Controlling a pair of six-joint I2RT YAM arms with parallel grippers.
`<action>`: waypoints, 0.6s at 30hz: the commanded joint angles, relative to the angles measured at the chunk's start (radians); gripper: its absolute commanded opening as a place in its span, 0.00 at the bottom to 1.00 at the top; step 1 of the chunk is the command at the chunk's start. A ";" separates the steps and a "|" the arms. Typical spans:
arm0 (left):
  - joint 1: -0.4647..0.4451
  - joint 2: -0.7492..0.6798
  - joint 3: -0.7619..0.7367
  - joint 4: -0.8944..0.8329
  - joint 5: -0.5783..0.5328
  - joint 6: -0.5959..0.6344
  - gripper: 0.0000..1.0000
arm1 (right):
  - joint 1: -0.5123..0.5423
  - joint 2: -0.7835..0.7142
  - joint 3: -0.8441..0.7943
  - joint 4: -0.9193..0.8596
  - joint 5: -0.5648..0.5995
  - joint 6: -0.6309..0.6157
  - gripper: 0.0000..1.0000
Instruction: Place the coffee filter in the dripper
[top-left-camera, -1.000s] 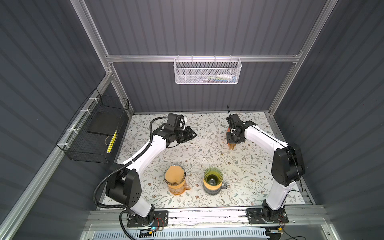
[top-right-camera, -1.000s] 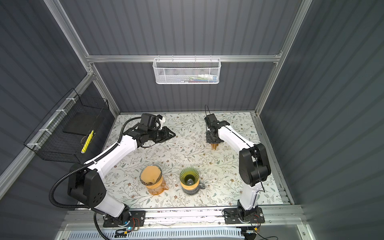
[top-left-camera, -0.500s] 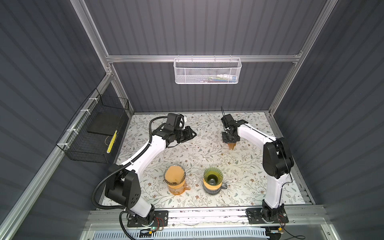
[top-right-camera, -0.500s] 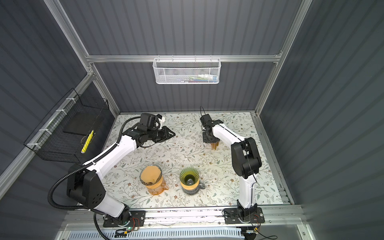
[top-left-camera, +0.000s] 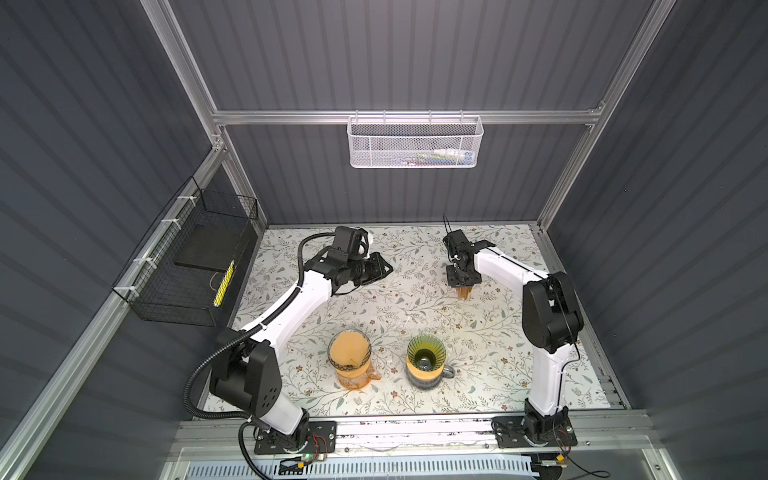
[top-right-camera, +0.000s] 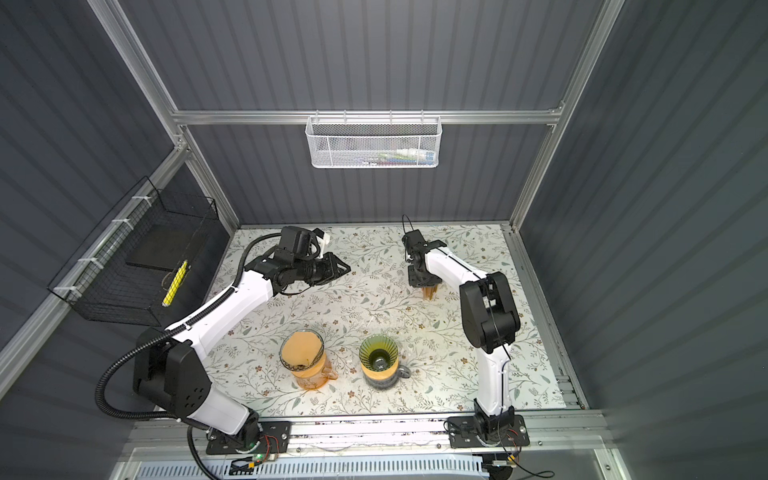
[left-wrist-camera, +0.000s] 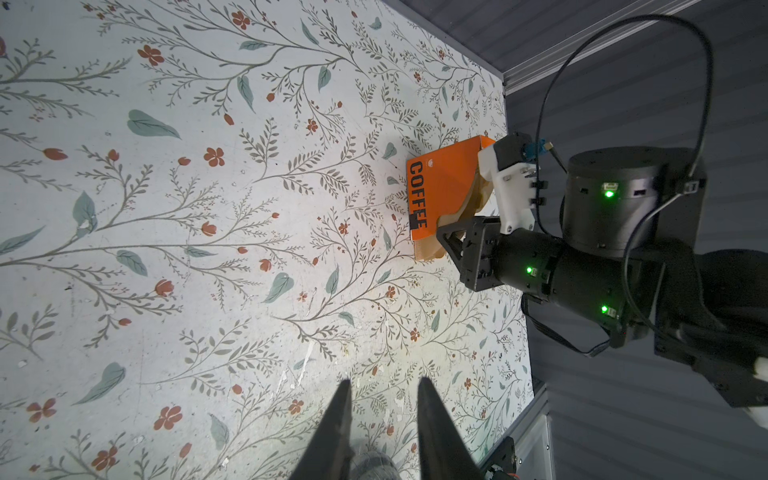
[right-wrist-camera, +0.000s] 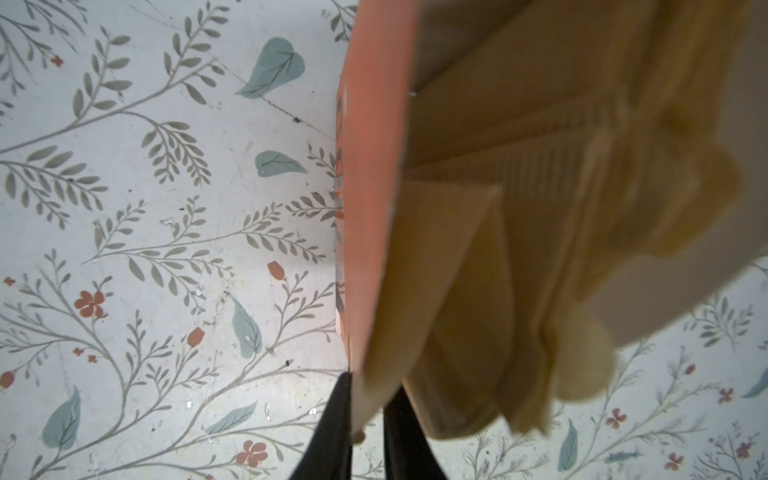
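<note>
Well beyond the empty green dripper (top-left-camera: 425, 357), in its orange box (left-wrist-camera: 444, 183), the coffee filter (right-wrist-camera: 457, 291) sits between the right gripper (right-wrist-camera: 371, 386)'s narrowed jaws, hold uncertain, while the left gripper (left-wrist-camera: 384, 382) hangs spread and empty; lifting, carrying and seating remain.

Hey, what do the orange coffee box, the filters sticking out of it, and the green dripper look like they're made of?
The orange box is likely matte printed cardboard, with folded edges. The filters look like thin tan paper, crimped and crumpled. The green dripper is translucent and ribbed, glass or plastic; I can't tell which.
</note>
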 joint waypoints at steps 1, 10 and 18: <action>0.007 -0.028 0.000 -0.017 0.002 0.006 0.28 | -0.001 0.012 0.027 -0.014 0.027 -0.005 0.15; 0.007 -0.035 0.002 -0.024 -0.004 0.006 0.28 | -0.002 0.016 0.037 -0.012 0.029 -0.009 0.12; 0.006 -0.037 0.006 -0.030 -0.006 0.009 0.28 | -0.003 0.033 0.055 -0.014 0.030 -0.010 0.14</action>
